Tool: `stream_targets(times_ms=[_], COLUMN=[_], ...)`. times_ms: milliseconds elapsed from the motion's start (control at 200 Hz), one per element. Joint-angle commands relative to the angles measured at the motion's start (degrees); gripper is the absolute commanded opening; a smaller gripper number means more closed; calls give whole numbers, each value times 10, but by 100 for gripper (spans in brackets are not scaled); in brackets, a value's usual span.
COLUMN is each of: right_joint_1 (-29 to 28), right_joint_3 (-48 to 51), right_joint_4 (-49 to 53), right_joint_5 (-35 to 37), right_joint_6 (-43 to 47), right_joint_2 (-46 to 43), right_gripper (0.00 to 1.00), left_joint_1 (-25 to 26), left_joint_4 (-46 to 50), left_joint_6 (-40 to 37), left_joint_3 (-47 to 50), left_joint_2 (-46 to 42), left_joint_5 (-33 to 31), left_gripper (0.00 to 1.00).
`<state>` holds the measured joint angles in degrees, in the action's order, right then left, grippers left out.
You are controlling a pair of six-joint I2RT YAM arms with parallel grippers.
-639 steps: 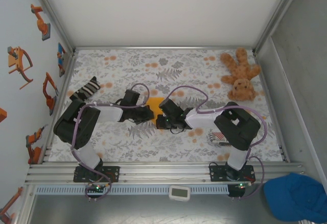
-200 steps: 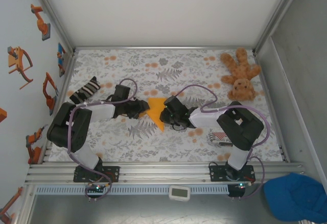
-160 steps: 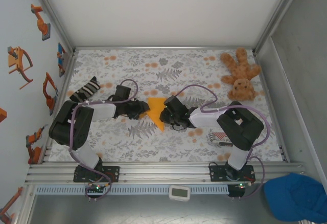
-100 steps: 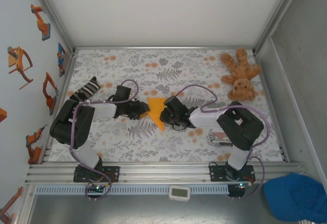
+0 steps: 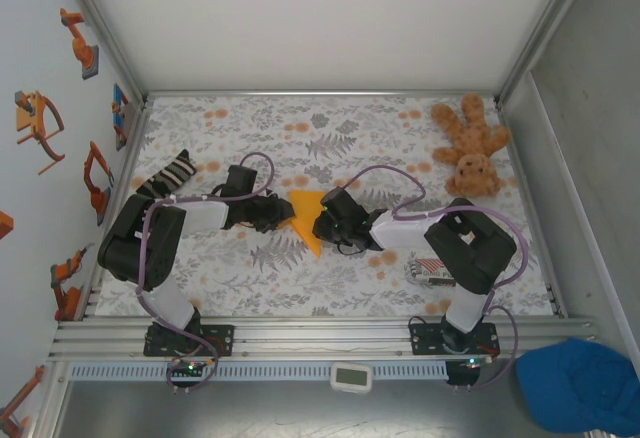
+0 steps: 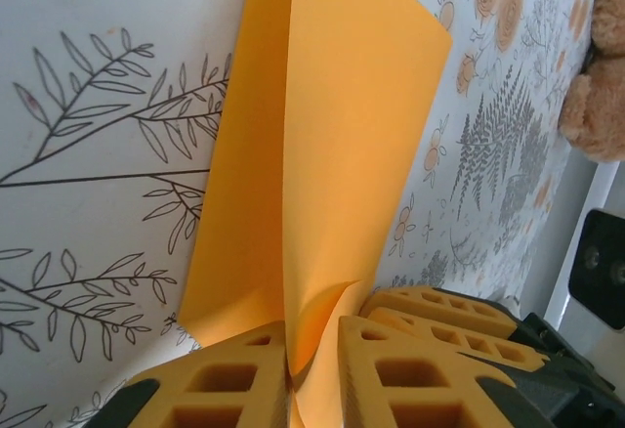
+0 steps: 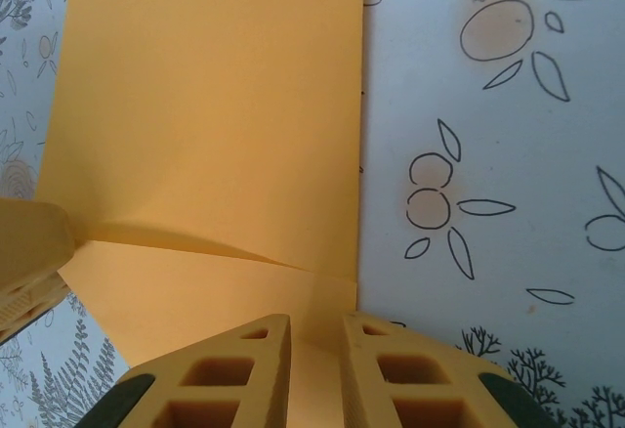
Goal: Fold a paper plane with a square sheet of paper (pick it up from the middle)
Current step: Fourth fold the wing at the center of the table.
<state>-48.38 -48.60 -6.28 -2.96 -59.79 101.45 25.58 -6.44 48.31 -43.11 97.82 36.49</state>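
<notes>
Midway along the floral-covered desk [image 5: 350, 128], the square sheet of paper [image 5: 306, 220] lies part-folded between the two arms. From above it reads as a small orange wedge, but the left wrist camera shows the left fingers [image 6: 269, 360] closing around a raised fold of it, and the right wrist camera shows the right fingers [image 7: 278, 350] part open over the paper. A second ago the left fingers stood wider, and three seconds back both arms crowded over the sheet and hid most of it; white walls enclose the desk, with a brown teddy [image 5: 470, 148] at its far right corner and a striped packet [image 5: 430, 271] by the right arm.
</notes>
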Motion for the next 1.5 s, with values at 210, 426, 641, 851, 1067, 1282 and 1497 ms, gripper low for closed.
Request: stream_targets(times_ms=[210, 426, 641, 851, 1067, 1282, 1497], right_joint_1=[7, 5, -18, -60, -82, -82, -80], right_joint_3=[17, 39, 32, -2, -5, -11, -39], right_joint_4=[10, 63, 74, 61, -30, -103, -111], right_joint_5=[22, 130, 184, 195, 154, 141, 142], right_joint_6=[58, 164, 272, 359, 449, 509, 520], right_joint_2=[-73, -155, -180, -130, -77, -31, 18], right_gripper=[26, 45, 93, 93, 72, 49, 41], left_joint_1=[3, 4, 17, 23, 31, 34, 37], left_joint_4=[0, 66, 108, 114, 140, 178, 191], left_joint_6=[-25, 16, 93, 164, 189, 192, 188], left_joint_3=[-18, -29, -38, -50, -85, -107, -110], left_joint_2=[1, -32, -67, -68, -43, -41, -41], left_joint_5=[7, -82, -182, -221, -213, -218, -218], left_gripper=[5, 3, 3, 4, 5, 7, 7])
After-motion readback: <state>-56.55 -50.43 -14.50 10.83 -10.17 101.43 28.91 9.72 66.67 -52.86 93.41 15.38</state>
